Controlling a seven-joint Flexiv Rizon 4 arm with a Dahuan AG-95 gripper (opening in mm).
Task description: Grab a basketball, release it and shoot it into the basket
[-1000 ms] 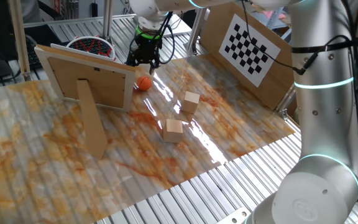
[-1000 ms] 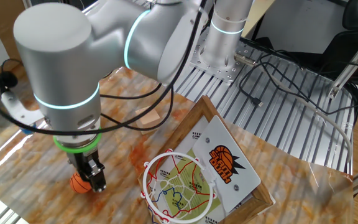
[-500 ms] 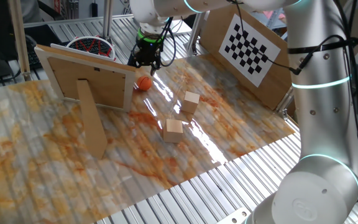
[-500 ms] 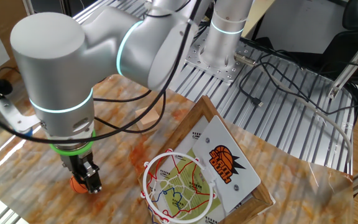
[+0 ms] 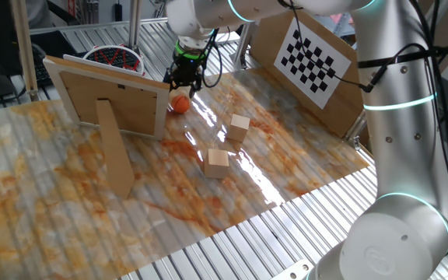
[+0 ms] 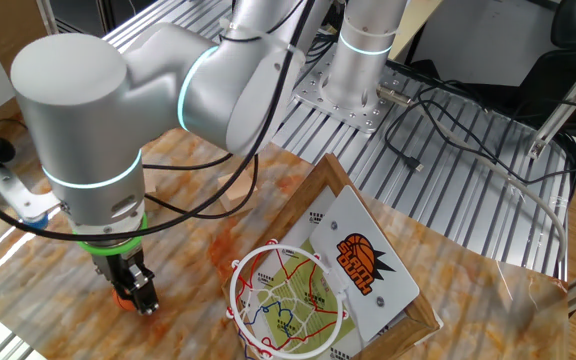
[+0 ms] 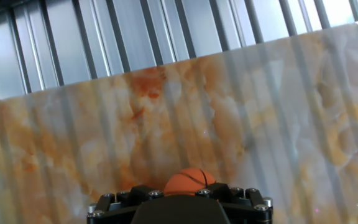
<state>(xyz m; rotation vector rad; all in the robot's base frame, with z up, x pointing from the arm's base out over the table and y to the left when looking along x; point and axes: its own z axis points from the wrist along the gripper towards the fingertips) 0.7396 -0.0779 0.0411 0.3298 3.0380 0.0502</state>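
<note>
The small orange basketball lies on the marbled table beside the framed wooden board. My gripper hangs just above and behind it, jaws open and empty. In the other fixed view the gripper covers most of the ball, which shows only as an orange sliver. In the hand view the ball sits at the bottom centre, just past the dark gripper body. The basket, a white-rimmed hoop with red and dark netting, sits behind the board; it also shows in the other fixed view.
A framed wooden board with a prop stands beside the ball, the basket on its far face. Two tan wooden cubes lie on the table to the right. A checkerboard panel leans at the back right. Metal slats surround the mat.
The gripper has shifted over the ball and come lower; in the other fixed view it now hides most of the ball. The ball has not moved.
</note>
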